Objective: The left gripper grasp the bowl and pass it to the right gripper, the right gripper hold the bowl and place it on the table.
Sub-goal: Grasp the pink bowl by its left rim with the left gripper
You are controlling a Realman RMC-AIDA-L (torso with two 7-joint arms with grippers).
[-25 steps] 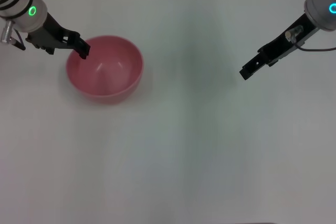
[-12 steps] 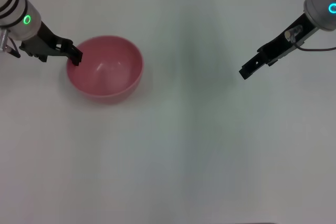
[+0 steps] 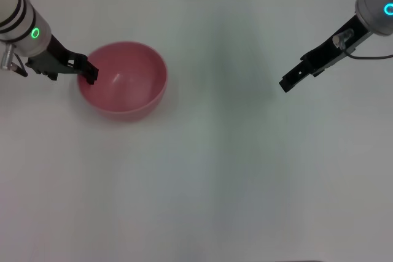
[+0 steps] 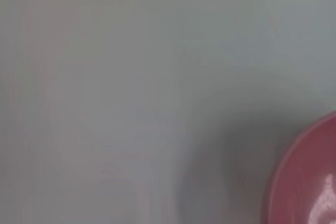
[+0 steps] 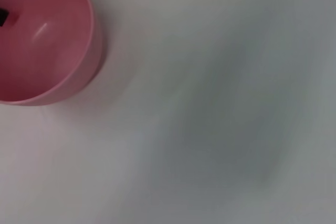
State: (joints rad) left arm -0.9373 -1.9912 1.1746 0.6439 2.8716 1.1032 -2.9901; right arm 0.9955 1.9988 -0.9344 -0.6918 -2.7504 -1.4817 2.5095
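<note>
touching bowl point(image 3: 123, 81) left rim: left end effector point(image 3: 89, 74); opening unclear.

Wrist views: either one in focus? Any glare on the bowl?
Left wrist view: soft throughout, only an edge of the bowl shows, with a diffuse shadow beside it on the table. Right wrist view: also blurred, a small highlight streak inside the bowl. Head view: sharper, faint sheen in the bowl; left gripper at its rim, right gripper apart.

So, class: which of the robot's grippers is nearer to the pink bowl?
The left. The left gripper is at the bowl's rim on the robot's left side, while the right gripper hangs well off to the bowl's right over the table.
</note>
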